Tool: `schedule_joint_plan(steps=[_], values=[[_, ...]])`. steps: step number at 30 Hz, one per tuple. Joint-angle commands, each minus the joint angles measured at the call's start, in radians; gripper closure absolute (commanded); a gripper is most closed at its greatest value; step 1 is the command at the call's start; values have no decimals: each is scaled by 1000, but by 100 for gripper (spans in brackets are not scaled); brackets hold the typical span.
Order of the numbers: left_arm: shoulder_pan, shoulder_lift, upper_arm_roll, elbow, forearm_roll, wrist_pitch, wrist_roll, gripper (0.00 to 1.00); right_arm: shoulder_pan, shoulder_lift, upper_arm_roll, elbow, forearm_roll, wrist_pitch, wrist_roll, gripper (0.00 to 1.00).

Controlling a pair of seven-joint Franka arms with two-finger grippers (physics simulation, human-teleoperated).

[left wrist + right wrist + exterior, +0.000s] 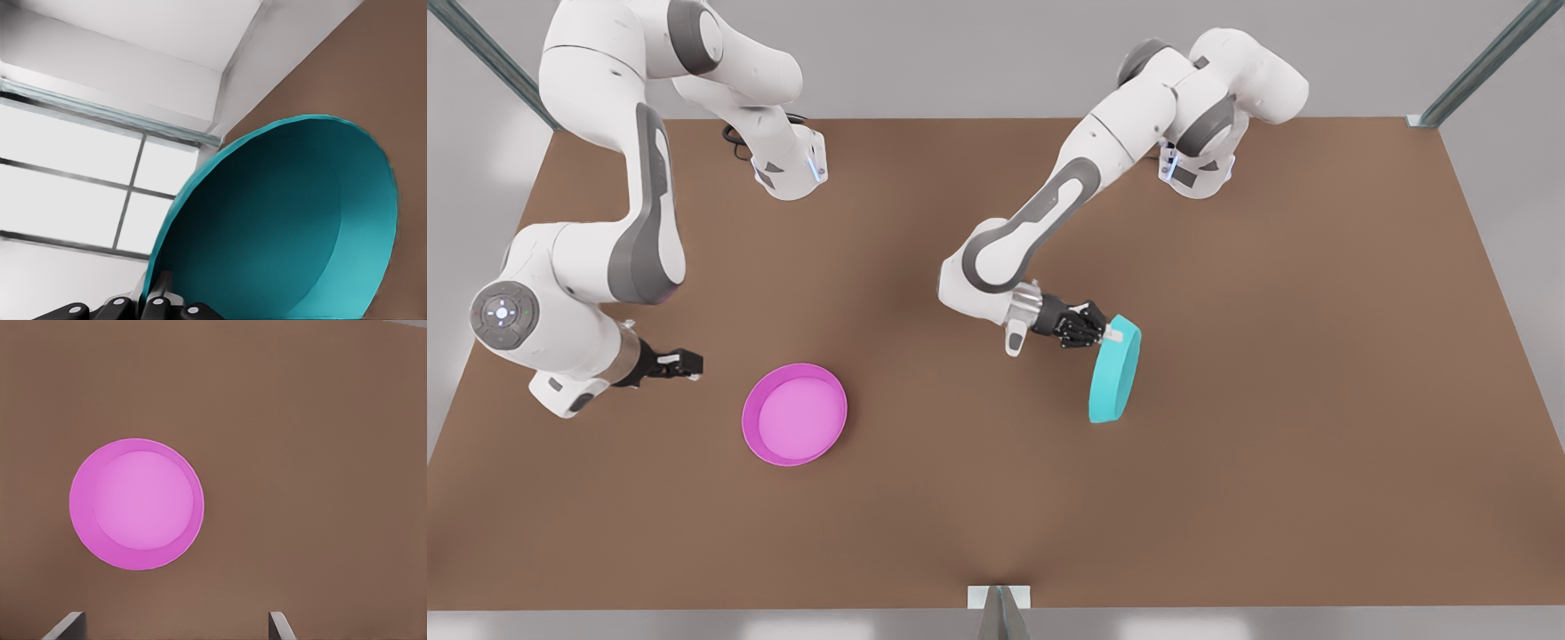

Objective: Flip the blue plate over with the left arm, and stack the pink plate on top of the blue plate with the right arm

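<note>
A brown table (pixel 1227 444) fills the front view, its surface plain and matte. Grey metal frame posts rise at 11 o'clock (pixel 489 58) and 1 o'clock (pixel 1485 62). A small grey bracket (pixel 1000 604) sits on the table's edge at 6 o'clock. A pale window (pixel 73 193) with grey bars stands beyond the table.

We see brown table (pixel 1227 498) on pale grey floor (pixel 1525 213); metal struts (pixel 1476 67) at far corners; window (pixel 73 193) beyond table.

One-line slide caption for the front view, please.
Left hand tilts the blue plate on edge while the right hand waits beside the pink plate.
</note>
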Motion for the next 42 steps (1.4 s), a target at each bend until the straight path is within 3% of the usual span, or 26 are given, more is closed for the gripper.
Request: schedule_joint_plan(steps=[1,21,24,26,33,42], values=[[-5,2,1,0,28,2,-5,79,2,3,1,0,0,0,0,0],[-115,140,1,3,132,-78,-66,79,-21,5,0,0,3,-3,-2,0],[-115,142,1,3,132,-78,-68,29,-18,3,2,0,6,-3,-3,0],[-117,142,1,3,132,-78,-68,16,-18,5,1,0,6,-3,-2,0],[-164,161,-1,5,103,-129,-66,16,-20,5,2,3,2,0,0,0],[-186,207,-19,80,-116,-64,-207,16,-28,6,6,-6,51,-11,1,0]])
